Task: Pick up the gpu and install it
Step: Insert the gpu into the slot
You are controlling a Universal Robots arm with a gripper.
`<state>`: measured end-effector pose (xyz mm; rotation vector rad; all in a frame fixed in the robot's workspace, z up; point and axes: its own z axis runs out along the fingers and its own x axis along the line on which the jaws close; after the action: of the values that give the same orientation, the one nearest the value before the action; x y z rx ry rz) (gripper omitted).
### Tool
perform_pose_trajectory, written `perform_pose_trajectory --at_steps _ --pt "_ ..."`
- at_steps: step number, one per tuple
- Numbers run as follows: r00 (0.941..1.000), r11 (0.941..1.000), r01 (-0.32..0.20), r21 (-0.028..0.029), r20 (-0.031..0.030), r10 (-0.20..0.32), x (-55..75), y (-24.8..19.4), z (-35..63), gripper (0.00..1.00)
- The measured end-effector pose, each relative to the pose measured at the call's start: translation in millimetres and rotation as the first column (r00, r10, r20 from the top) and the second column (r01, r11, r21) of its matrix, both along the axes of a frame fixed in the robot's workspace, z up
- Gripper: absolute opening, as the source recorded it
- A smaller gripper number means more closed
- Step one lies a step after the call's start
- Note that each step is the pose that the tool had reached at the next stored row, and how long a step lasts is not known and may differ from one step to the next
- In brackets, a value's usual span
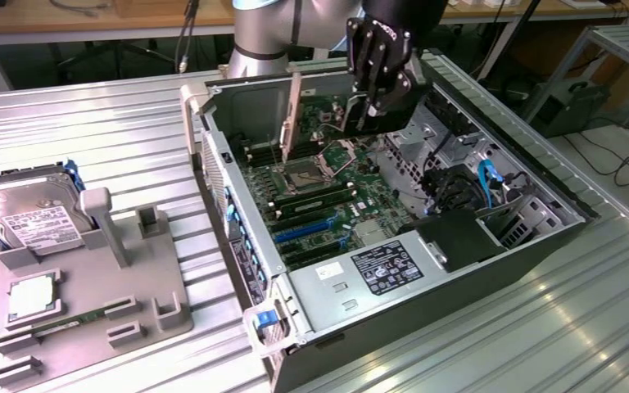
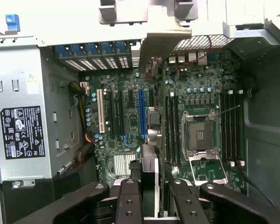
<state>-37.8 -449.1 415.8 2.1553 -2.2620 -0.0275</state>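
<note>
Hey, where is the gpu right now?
In the exterior view the gpu is held in the gripper above the open computer case, over the motherboard near the CPU socket.

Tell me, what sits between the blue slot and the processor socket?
Black memory slots, side by side, parallel to the blue slot and right beside the socket; the wrist view shows this.

Power-supply label (image 2: 22, 132) — print illegible

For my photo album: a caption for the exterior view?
Robot gripper holds the gpu over the open computer case.
</note>
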Motion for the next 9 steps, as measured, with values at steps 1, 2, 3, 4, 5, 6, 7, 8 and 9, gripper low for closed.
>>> perform_pose_trajectory --at_steps 1,2,3,4,5,6,7,8,9 --pt "1.0 1.0 -0.007 -0.002 0.0039 0.007 0.0 0.0 -0.3 0.27" --pt "0.9999 0.9999 -0.013 -0.0035 0.0061 0.013 0.0 0.0 -0.5 0.27" --pt "0.9998 0.9998 -0.018 -0.0054 0.009 0.018 0.1 0.0 -1.2 0.27" --pt "0.9998 0.9998 -0.02 -0.0061 0.0092 0.02 0.1 0.0 -2.2 0.27" --pt "0.9996 0.9997 -0.025 -0.0061 0.0091 0.025 0.0 0.0 -2.6 0.27" --pt "0.9995 0.9995 -0.031 -0.0061 0.0092 0.031 0.0 0.0 -2.8 0.27" --pt "0.9992 0.9993 -0.038 -0.006 0.0092 0.038 0.0 0.0 -3.0 0.27" --pt "0.9989 0.9989 -0.047 -0.006 0.0092 0.047 0.0 0.0 -3.2 0.27" --pt "0.9983 0.9984 -0.057 -0.006 0.0091 0.057 0.0 0.0 -3.5 0.27"
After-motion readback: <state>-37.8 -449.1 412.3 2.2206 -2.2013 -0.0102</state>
